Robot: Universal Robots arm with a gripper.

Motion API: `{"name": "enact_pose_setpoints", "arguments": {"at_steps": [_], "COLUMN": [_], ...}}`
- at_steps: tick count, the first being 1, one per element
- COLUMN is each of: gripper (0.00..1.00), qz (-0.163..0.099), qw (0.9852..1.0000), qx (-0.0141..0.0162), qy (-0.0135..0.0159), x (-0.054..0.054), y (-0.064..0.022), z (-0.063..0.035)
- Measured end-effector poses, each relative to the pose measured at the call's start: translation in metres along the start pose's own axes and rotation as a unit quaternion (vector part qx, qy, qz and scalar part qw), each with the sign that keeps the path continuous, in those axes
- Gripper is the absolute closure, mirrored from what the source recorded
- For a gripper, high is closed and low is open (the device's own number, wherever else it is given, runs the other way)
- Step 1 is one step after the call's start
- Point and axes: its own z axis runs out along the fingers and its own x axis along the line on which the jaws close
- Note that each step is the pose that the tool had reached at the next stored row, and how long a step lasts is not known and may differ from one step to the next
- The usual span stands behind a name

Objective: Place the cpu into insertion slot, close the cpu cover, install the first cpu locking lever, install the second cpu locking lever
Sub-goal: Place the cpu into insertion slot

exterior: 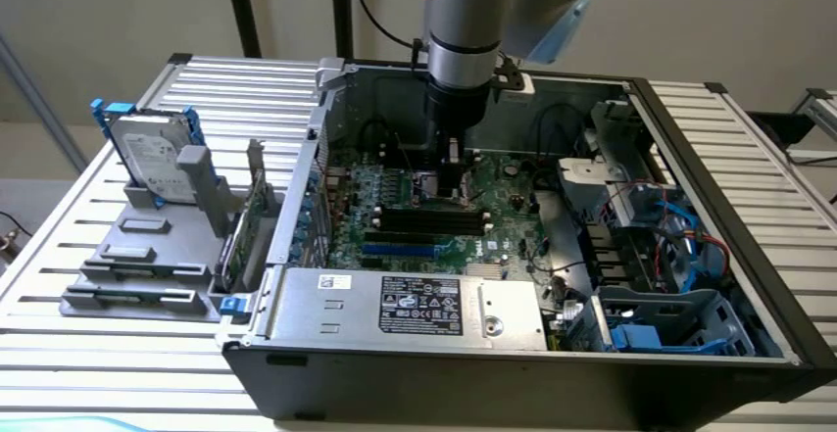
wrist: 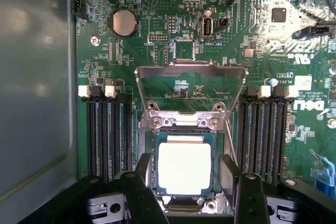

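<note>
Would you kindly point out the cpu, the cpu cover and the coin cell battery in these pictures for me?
cpu (wrist: 184,167): wrist view, middle of its pale silvery face.
cpu cover (wrist: 191,67): wrist view, free-end bar of the swung-open metal frame.
coin cell battery (wrist: 122,22): wrist view, centre of its round face.

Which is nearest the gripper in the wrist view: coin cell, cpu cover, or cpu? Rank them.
1. cpu: between the gripper fingers.
2. cpu cover: raised open, beyond the cpu.
3. coin cell: past the cover.
</note>
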Motion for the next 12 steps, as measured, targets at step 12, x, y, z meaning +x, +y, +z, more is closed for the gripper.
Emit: {"name": "enact_pose_setpoints", "arguments": {"at_steps": [12], "gripper": [0.76], "qz": [0.000], "qw": [1.0000], "qx": [0.0000], "qy": [0.0006], "x": [-0.003], "y": [-0.0359], "z": [-0.0189]}}
